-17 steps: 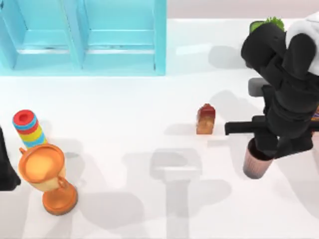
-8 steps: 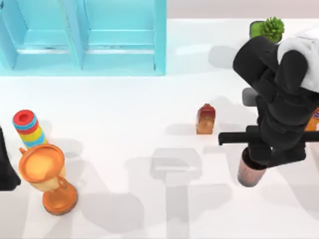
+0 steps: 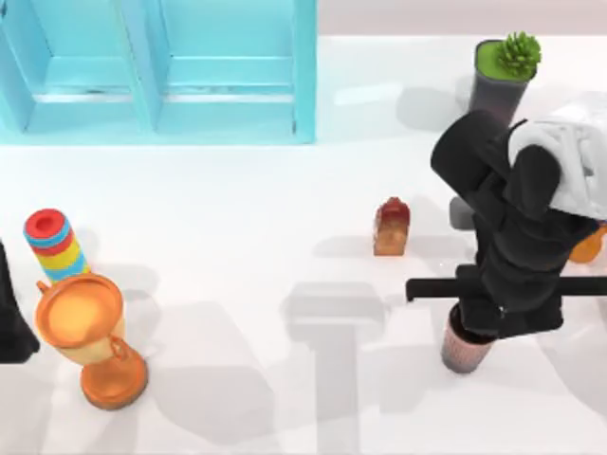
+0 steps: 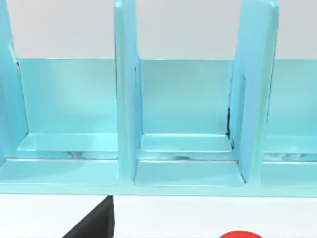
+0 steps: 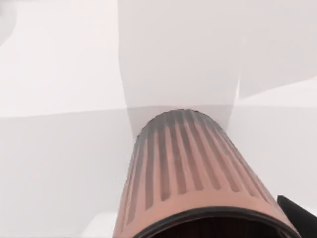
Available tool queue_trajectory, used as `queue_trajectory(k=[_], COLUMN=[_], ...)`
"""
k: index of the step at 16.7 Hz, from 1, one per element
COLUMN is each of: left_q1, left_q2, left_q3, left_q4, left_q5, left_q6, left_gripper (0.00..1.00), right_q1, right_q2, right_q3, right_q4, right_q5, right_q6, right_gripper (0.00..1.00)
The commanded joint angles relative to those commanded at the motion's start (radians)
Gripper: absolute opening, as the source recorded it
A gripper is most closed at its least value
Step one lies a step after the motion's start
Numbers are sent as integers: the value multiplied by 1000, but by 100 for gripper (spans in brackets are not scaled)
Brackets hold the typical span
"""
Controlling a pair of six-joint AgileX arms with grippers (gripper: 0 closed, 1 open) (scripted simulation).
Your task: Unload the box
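While the right arm reaches over the table's right side, its right gripper [image 3: 474,327] sits at the mouth of a ribbed pink cup [image 3: 465,349]; whether the fingers clamp the cup I cannot tell.

From the right wrist, the cup [image 5: 198,168] shows a dark rim and fluted wall above the white table [image 3: 247,209]; the blue box [image 3: 156,71] stands at the far left, its compartments [image 4: 185,114] bare; a small red-brown house-shaped block [image 3: 391,227] lies near the cup, apart from it; a potted green plant [image 3: 503,71] stands far right; a striped ring stack [image 3: 52,245] and an orange trophy [image 3: 90,336] stand at the left, beside the parked left arm [image 3: 11,313].
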Motion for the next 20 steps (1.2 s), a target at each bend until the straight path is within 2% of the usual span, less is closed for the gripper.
queue_trajectory(k=[2, 15, 20], left_q1=[0, 0, 0], left_q2=[0, 0, 0], left_q3=[0, 0, 0], left_q4=[0, 0, 0], left_q5=[0, 0, 0], left_q6=[0, 0, 0], left_gripper=[100, 100, 100], right_q1=[0, 0, 0], right_q2=[0, 0, 0], right_q3=[0, 0, 0], right_q4=[0, 0, 0], right_q5=[0, 0, 0], right_q6=[0, 0, 0], right_gripper=[0, 98, 100])
